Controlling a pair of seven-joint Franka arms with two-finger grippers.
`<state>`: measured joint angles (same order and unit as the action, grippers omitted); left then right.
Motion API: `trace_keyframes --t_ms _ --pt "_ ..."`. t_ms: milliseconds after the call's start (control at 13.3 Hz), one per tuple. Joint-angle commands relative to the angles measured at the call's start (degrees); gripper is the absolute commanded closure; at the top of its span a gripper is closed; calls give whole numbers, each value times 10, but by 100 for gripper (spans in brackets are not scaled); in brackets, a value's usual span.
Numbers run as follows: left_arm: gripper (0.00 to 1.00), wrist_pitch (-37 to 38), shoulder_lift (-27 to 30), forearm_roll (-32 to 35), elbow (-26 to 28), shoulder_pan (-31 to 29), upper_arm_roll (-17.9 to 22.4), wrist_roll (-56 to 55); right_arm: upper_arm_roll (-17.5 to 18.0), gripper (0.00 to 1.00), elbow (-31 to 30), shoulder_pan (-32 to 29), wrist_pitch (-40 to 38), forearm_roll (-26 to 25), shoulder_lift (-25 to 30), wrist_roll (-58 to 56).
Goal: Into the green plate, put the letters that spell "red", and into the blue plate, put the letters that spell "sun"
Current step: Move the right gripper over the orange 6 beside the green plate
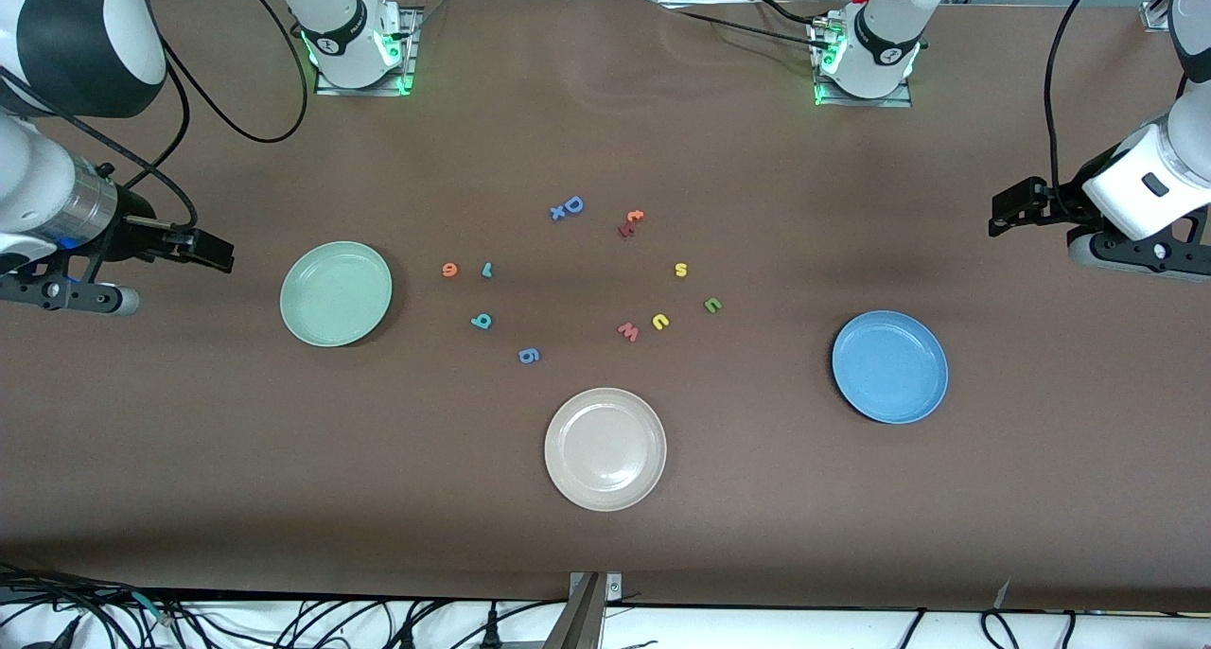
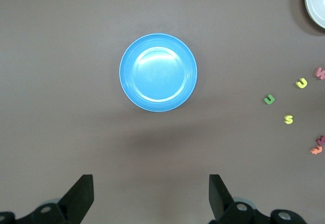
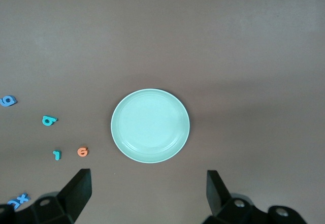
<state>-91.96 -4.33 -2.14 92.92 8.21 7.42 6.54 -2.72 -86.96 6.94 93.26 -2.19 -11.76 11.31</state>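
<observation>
While both arms wait, left gripper (image 2: 151,196) fingers spread, right gripper (image 3: 147,193) fingers spread.

A robotics lab, by every sign. Two white robot arm bases (image 1: 355,39) with green lights are bolted on metal plates to one long edge of a plain brown surface (image 1: 605,554). Black cables (image 1: 236,100) loop beside those bases, and more cables (image 1: 284,625) tangle below the surface's edge nearest the front camera.
</observation>
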Motion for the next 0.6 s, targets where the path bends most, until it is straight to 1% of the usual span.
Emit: trace_keyframes --t_ms 0,526 --pt "0 15 -11 14 -23 2 1 12 3 0 -1 -1 -4 -1 2 4" --pt "0 19 -11 14 -23 1 1 12 3 0 -1 -1 -4 -1 2 4"
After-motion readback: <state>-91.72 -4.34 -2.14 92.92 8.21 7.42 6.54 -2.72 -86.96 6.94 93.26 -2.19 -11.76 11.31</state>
